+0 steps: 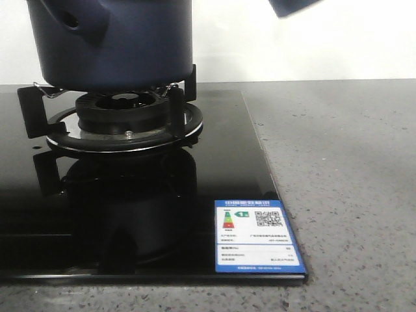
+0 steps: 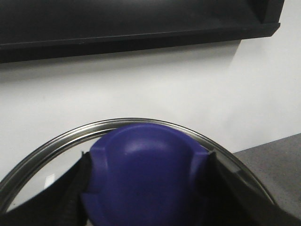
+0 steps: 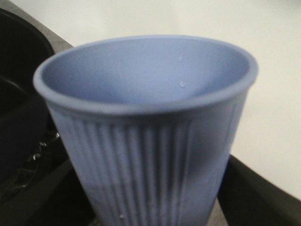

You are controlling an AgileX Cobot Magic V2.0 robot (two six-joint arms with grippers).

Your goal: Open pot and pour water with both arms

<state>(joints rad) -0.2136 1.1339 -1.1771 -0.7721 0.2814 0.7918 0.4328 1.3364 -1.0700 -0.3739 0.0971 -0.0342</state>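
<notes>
The dark navy pot (image 1: 117,42) stands on the gas burner (image 1: 123,120) at the back left, its side handle stub with a hole facing front-left. Its top is cut off by the front view's edge. In the left wrist view, my left gripper (image 2: 148,188) is shut on the blue knob (image 2: 146,169) of a glass lid with a steel rim (image 2: 56,141), held up in front of the white wall. My right gripper (image 3: 150,202) is shut on a pale blue ribbed cup (image 3: 150,136), held upright beside the pot's dark rim (image 3: 19,84). A few droplets cling inside the cup.
The black glass hob (image 1: 130,221) carries a blue energy label (image 1: 259,237) at its front right corner. Grey speckled counter (image 1: 351,195) lies to the right. A dark blue fragment (image 1: 296,6) shows at the top right edge. A black shelf (image 2: 141,23) hangs on the wall.
</notes>
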